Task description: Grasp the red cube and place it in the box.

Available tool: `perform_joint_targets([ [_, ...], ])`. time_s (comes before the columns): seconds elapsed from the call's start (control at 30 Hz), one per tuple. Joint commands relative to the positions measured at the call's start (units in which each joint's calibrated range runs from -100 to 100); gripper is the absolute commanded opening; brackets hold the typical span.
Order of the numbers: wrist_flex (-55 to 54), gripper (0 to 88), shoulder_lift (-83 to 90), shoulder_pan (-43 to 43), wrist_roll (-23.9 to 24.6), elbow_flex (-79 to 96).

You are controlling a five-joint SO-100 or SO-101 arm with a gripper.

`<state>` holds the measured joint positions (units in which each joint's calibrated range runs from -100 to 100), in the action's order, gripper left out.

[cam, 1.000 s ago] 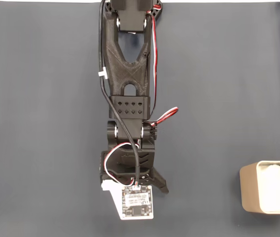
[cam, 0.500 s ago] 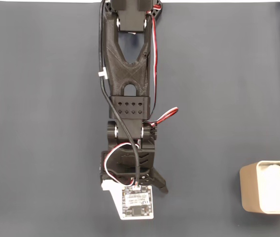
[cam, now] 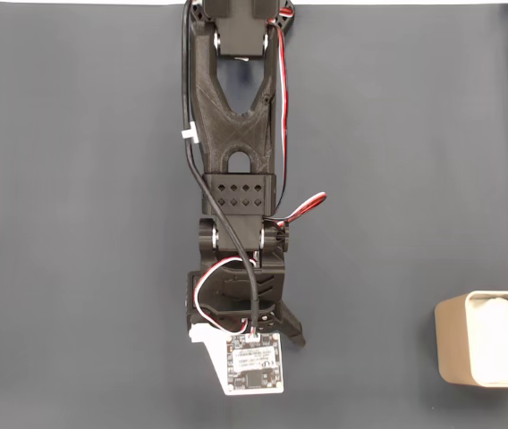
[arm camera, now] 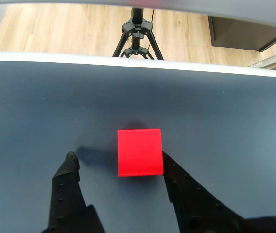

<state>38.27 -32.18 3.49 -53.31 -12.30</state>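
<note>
Change: against the fixed view half a second back, the arm [cam: 236, 179] has slid slightly toward the right edge — a small sideways shift.
Meaning: judged from this, the approach is nearly finished and the grasp comes next.
End effector: in the wrist view the gripper [arm camera: 118, 162] stands spread, its 2 black fingers [arm camera: 69, 177] flanking the target; the right-hand one sits at, or just touching, the cube's lower right corner, the left-hand one stands apart.
Red cube: the red cube [arm camera: 139, 151] rests on the mat between the fingertips, nearer the right-hand one — not yet gripped.
Box: in the fixed view the box [cam: 449, 344] lies well apart from the gripper, off to its right at the picture's edge.
Materials: the cube is plain and matte with crisp edges; the box is cream, thin-walled and round-cornered, holding lumpy white padding [cam: 495, 344]; the mat [cam: 75, 223] is smooth dark blue-grey; the fingers look like ridged black plastic.
Beyond: a tripod [arm camera: 137, 34] stands on wood flooring past the table edge.
</note>
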Motion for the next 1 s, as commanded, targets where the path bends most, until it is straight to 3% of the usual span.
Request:
perform_joint_targets([
  [0.0, -0.3, 32.3, 3.2, -0.6, -0.2, -0.4],
  [0.17, -0.2, 22.8, 3.7, -0.6, -0.5, -0.3],
  [0.97, 0.4, 0.7, 7.3, -0.7, -1.2, -0.1],
])
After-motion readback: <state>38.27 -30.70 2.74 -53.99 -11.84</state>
